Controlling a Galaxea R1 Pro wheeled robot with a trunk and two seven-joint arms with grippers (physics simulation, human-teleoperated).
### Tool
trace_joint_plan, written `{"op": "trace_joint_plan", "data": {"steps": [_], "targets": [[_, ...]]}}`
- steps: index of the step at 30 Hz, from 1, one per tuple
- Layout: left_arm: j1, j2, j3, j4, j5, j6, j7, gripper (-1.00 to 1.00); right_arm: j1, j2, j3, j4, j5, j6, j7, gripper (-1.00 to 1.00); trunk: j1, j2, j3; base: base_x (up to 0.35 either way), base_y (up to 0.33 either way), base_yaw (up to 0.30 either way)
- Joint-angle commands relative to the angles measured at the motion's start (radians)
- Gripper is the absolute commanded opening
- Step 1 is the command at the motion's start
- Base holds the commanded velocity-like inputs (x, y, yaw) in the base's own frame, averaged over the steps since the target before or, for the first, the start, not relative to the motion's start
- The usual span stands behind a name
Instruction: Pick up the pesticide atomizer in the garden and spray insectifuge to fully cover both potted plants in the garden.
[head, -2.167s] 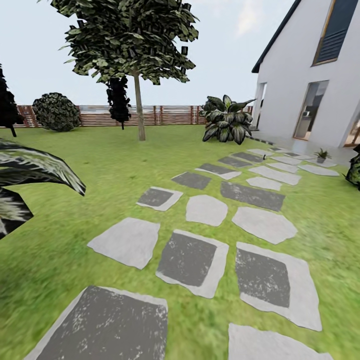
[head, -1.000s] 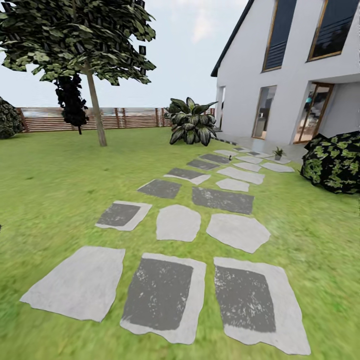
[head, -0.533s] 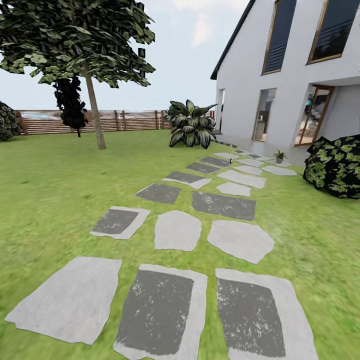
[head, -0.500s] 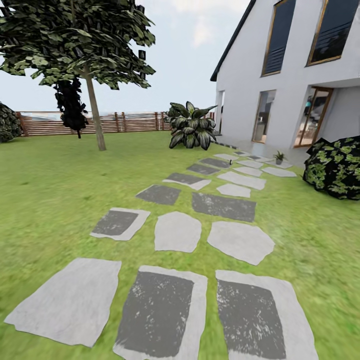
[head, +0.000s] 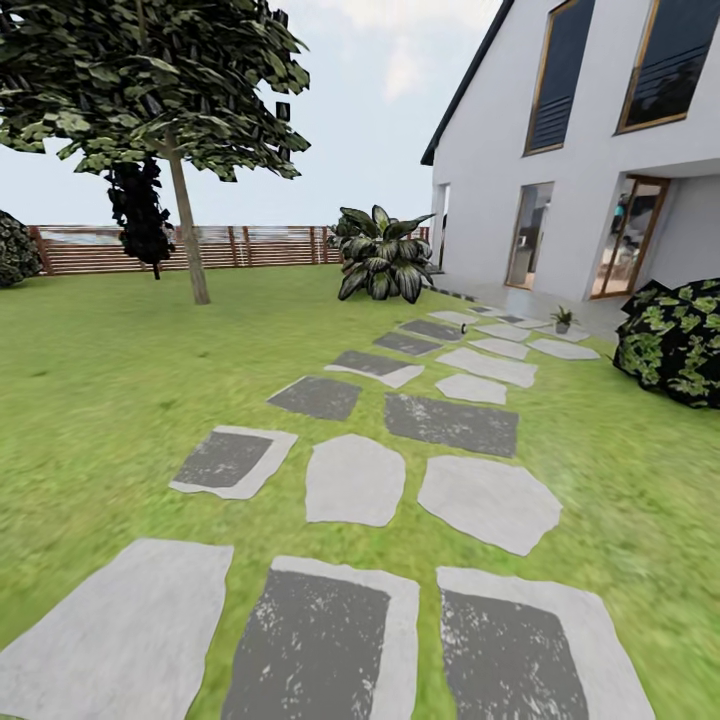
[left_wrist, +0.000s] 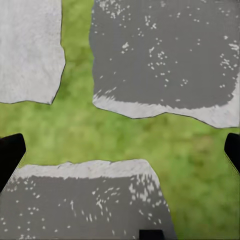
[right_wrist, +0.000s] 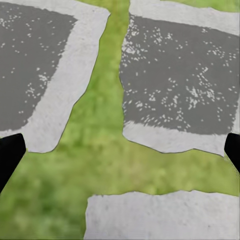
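Observation:
Far down the stepping-stone path, by the house, stands one small potted plant (head: 563, 320), a green rosette in a grey pot. A tiny dark upright speck (head: 463, 327) stands on a stone to its left, too small to tell whether it is the pesticide atomizer. No insectifuge can be made out at this distance. My left gripper (left_wrist: 120, 155) hangs open over grass between grey stones, its black fingertips (left_wrist: 10, 155) at the frame's edges. My right gripper (right_wrist: 120, 155) is open too, empty, above a grass seam between slabs.
Pale and dark stepping stones (head: 355, 478) run across the lawn (head: 110, 400) toward the white house (head: 600, 150). A tree (head: 185, 230) and a slatted fence (head: 240, 245) stand at the back left. A leafy plant (head: 382, 255) is at the centre and a dark bush (head: 675, 340) at the right.
The whole view has turned right and then crept forward along the path, so the stones sit closer and lower in the picture. This is camera motion; nothing in the garden has moved.

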Motion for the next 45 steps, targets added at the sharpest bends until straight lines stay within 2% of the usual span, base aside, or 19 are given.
{"op": "trace_joint_plan", "data": {"steps": [1, 11, 35, 45], "targets": [[-0.001, 0.0, 0.0, 0.001, -0.005, -0.004, 0.0, 1.0, -0.001, 0.0, 0.0, 0.001, 0.0, -0.003, 0.0, 1.0, 0.001, 0.0, -0.001, 0.333, 0.0, 0.0], [-0.001, -0.002, 0.0, 0.001, -0.006, -0.004, 0.0, 1.0, -0.001, 0.0, 0.0, 0.001, 0.001, -0.003, -0.001, 1.0, 0.001, 0.0, -0.001, 0.106, 0.0, 0.0], [-0.001, 0.0, 0.001, 0.001, -0.003, -0.003, 0.001, 1.0, -0.001, -0.001, -0.002, -0.007, 0.0, -0.005, 0.001, 1.0, 0.093, -0.168, -0.077, 0.0, 0.0, 0.0], [-0.001, 0.0, 0.001, 0.001, -0.005, -0.003, 0.001, 1.0, -0.001, -0.001, -0.002, -0.007, 0.0, -0.005, 0.001, 1.0, 0.131, -0.238, -0.122, 0.0, 0.0, 0.0]]}}
